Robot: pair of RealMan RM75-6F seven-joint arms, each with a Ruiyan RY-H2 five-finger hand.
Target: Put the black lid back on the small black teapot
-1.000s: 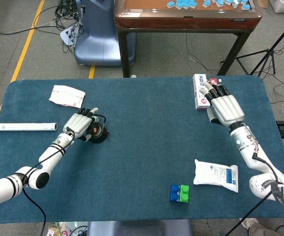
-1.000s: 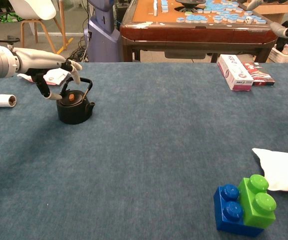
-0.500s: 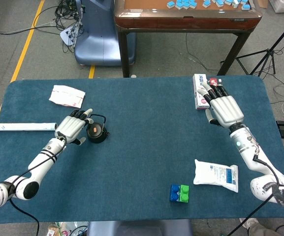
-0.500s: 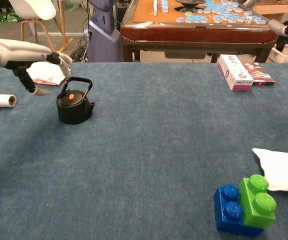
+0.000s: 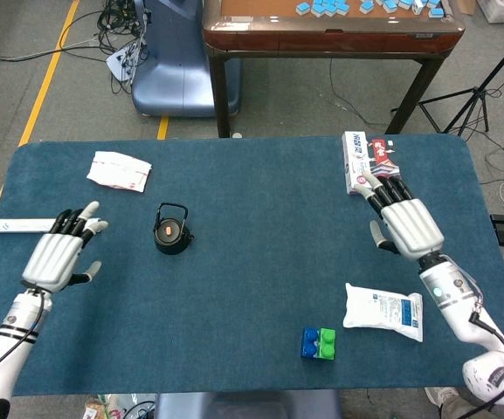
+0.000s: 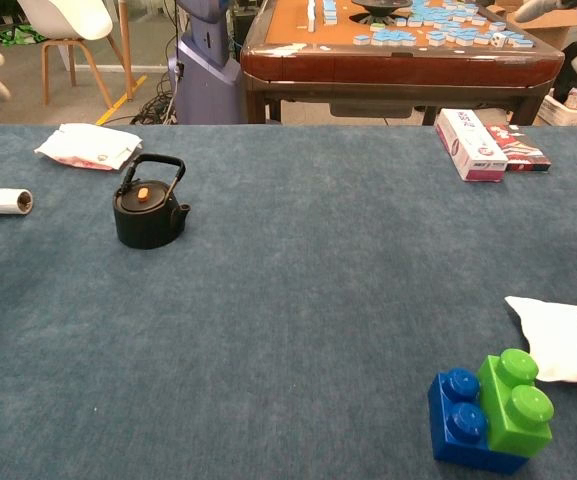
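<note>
Your small black cast-iron teapot [image 5: 172, 230] wears its black lid with the orange knob [image 5: 170, 230]. Your left hand [image 5: 57, 255] and right hand [image 5: 405, 223] hover spread, holding nothing.

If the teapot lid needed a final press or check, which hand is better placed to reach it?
Probably the left hand: it hovers open on the teapot's side of the table, while the right hand, also open, is far across the table near the boxes. The lid already looks seated.

Chest view's edges cut off the white pouch [image 6: 568, 338] and both hands.
</note>
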